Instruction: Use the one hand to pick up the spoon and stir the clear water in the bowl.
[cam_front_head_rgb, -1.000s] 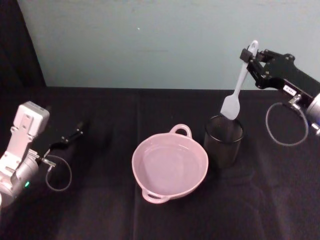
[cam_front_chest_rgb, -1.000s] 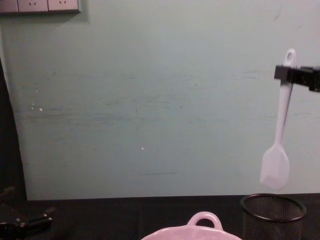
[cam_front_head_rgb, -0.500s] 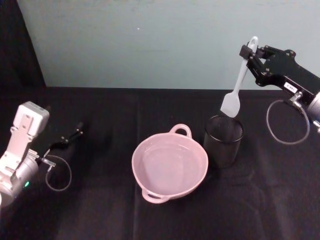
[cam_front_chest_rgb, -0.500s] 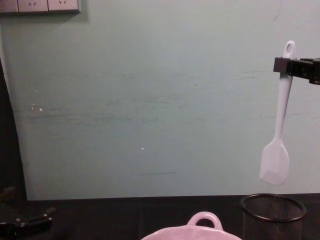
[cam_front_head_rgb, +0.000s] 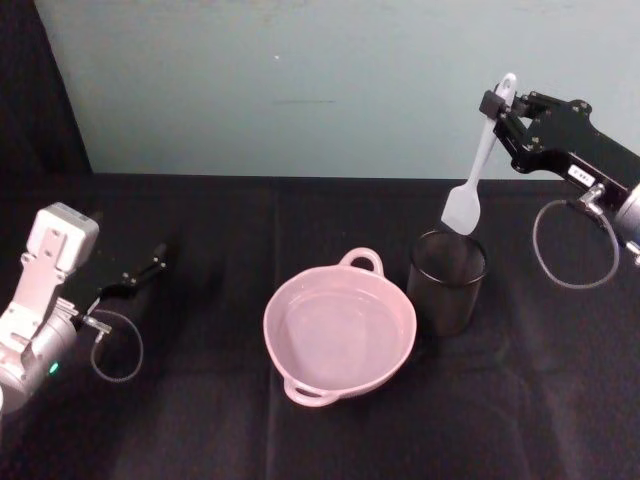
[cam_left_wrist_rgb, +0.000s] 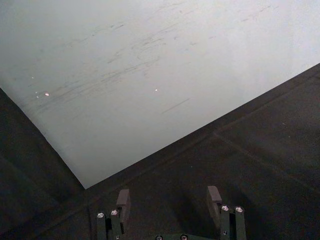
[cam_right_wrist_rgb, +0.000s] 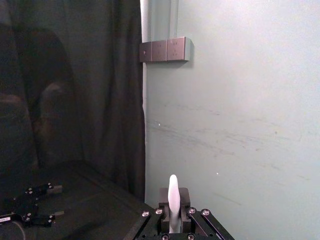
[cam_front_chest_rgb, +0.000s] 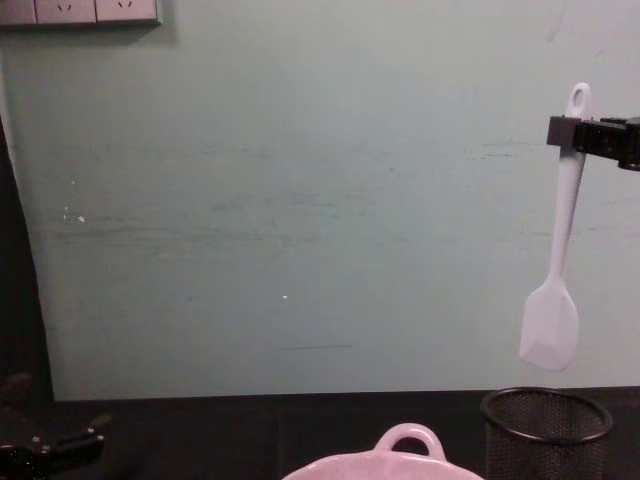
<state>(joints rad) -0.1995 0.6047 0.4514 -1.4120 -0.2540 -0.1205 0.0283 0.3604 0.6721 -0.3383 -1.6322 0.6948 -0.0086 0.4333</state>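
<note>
Glossy bowl (cam_front_head_rgb: 283, 306), smooth plastic spoon (cam_front_head_rgb: 462, 210) and wire-mesh cup (cam_front_head_rgb: 445, 296) over matt black cloth (cam_front_head_rgb: 180, 420)

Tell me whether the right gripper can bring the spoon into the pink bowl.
Probably yes. The right gripper holds the spoon clear above the mesh cup; the bowl beside it lies open, nothing between. The left gripper idles aside.

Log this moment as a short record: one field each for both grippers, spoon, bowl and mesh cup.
spoon: hangs blade down above the mesh cup, clear of its rim
right gripper: shut on the spoon handle near its holed end, raised
bowl: on the table, left of the cup, untouched
mesh cup: upright on the table
left gripper: open, low at the table's left side
</note>
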